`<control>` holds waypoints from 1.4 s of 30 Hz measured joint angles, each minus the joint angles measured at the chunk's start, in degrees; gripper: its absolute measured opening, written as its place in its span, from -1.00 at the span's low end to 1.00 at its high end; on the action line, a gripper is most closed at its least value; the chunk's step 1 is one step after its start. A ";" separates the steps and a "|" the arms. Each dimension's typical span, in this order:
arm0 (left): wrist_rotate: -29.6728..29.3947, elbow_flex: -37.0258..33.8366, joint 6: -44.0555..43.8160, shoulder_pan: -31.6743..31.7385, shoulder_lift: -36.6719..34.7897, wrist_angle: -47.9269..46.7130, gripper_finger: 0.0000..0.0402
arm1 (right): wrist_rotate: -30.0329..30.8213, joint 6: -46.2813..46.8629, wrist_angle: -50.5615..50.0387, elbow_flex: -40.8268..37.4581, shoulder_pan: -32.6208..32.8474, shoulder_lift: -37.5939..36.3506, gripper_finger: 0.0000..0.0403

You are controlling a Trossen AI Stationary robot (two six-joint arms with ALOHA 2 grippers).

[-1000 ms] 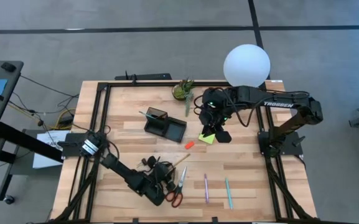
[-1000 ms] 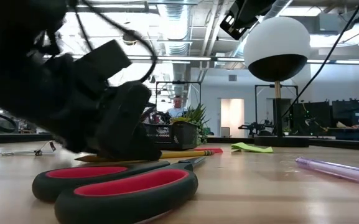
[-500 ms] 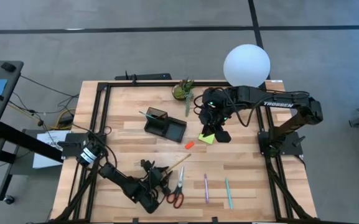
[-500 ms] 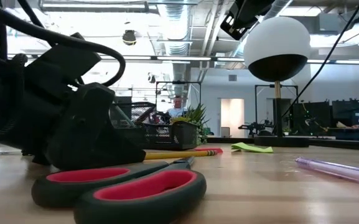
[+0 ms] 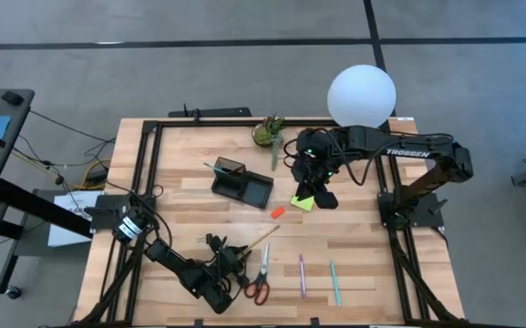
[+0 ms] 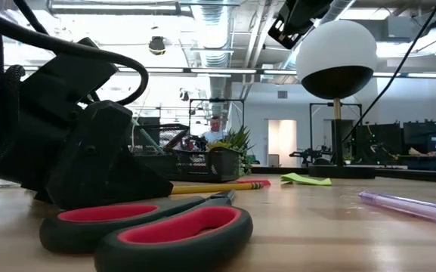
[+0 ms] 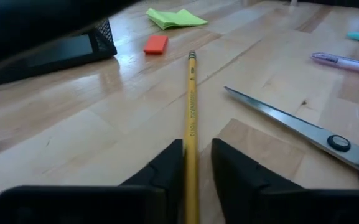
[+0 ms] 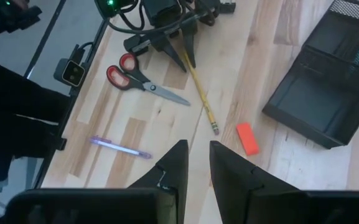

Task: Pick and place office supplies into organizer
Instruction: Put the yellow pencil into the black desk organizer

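We see the left claw [image 7: 196,163] low on the wooden surface [image 5: 363,251], just beside the red-handled scissors [image 5: 261,276], its two fingers closing on the near end of the yellow pencil [image 7: 191,106], which runs between them and lies flat on the wood. The pencil points away from the scissors toward the small orange eraser [image 5: 278,212], which lies apart from its far tip. In the low view the scissors [image 6: 146,227] lie flat in front of the bulk of the left arm. The black organizer [image 5: 241,185] sits beyond the eraser as seen from the scissors, with a teal pen standing in its taller section. The purple pen [image 5: 302,274] lies on the far side of the scissors from the left claw, and the teal pen [image 5: 335,281] lies just beyond the purple one. The lime-green sticky pad [image 5: 303,202] lies past the eraser, away from the organizer, partly under the right arm. The right claw [image 8: 196,165] hangs above the surface over the sticky pad, grasping nothing, its fingers only a narrow gap apart. A small potted plant [image 5: 267,132] stands behind the organizer, and a white globe lamp [image 5: 361,94] stands past the plant.
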 joint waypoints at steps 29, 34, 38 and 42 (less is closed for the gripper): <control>13.57 0.33 -1.48 3.55 -10.03 -6.93 -0.98 | 3.16 -3.21 9.67 -0.03 7.80 17.47 -0.71; 18.36 0.28 1.95 4.42 -13.59 -10.61 -0.99 | 3.03 -4.81 10.43 -0.03 7.58 19.68 -0.71; 19.63 0.22 4.26 5.12 -15.72 -12.72 -0.99 | 3.05 -4.59 11.48 -0.09 7.74 20.46 -0.71; 19.38 0.25 4.42 5.31 -17.29 -14.67 -0.99 | 3.09 -4.61 14.01 -0.05 8.36 21.03 -0.71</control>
